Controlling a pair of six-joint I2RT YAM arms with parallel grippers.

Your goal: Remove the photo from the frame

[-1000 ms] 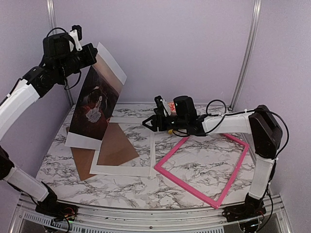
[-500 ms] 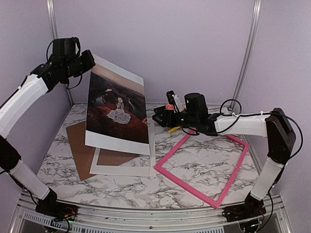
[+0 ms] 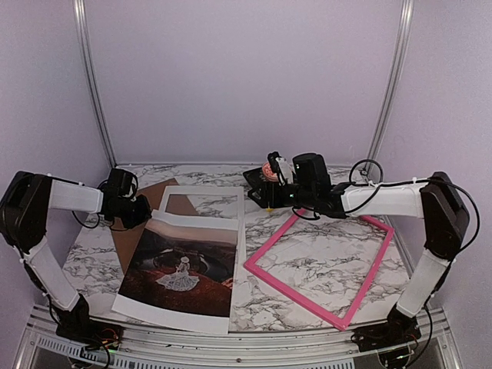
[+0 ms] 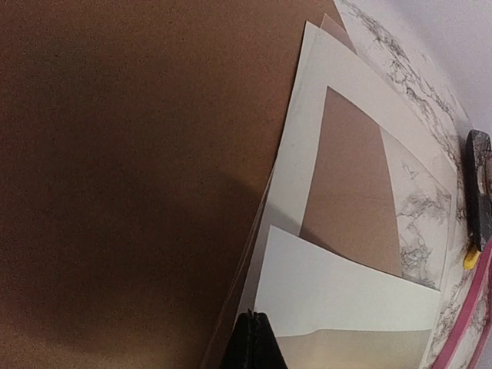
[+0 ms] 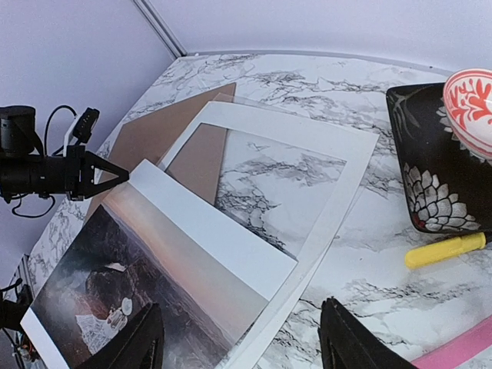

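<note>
The photo lies face up on the front left of the table, a dark reddish scene with a small white figure and white margins. My left gripper is low at the photo's far left corner, shut on the photo there; its fingers are pressed together. The pink frame lies empty on the right, apart from the photo. My right gripper hovers open behind the frame. In its own view, the right gripper spans the photo's right edge from above and holds nothing.
A white mat with a cut-out window lies partly under the photo, over a brown backing board. A dark patterned tray with a red-and-white bowl and a yellow marker sit behind the frame.
My left arm has swung the photo down from upright in the air to flat on the front left of the table. The right gripper shifted slightly right, then held still.
</note>
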